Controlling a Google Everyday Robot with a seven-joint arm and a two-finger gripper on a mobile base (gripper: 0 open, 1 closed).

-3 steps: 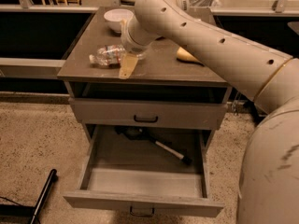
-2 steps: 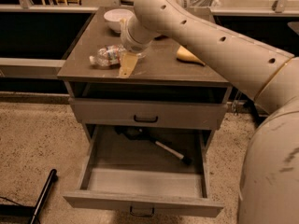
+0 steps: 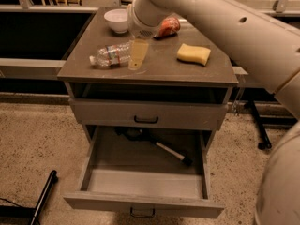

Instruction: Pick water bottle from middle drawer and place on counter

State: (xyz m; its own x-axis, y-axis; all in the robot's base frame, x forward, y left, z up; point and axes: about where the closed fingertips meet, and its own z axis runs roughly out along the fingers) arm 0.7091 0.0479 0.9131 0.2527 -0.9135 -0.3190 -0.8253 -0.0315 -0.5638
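So the water bottle (image 3: 111, 55) lies flat on the surface (image 3: 164, 73), can't tip; my jaws sit at its 3 o'clock, open, not gripping

No text can be read; the label (image 3: 111, 56) on the small clear plastic water bottle (image 3: 123, 50) is illegible. The claw (image 3: 136, 59) hangs over the grey-brown worktop (image 3: 187, 73) beside it.

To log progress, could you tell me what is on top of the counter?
On the counter the water bottle lies on its side, the hand beside it; also a white bowl, yellow sponge and a red can, partly covered by the arm.
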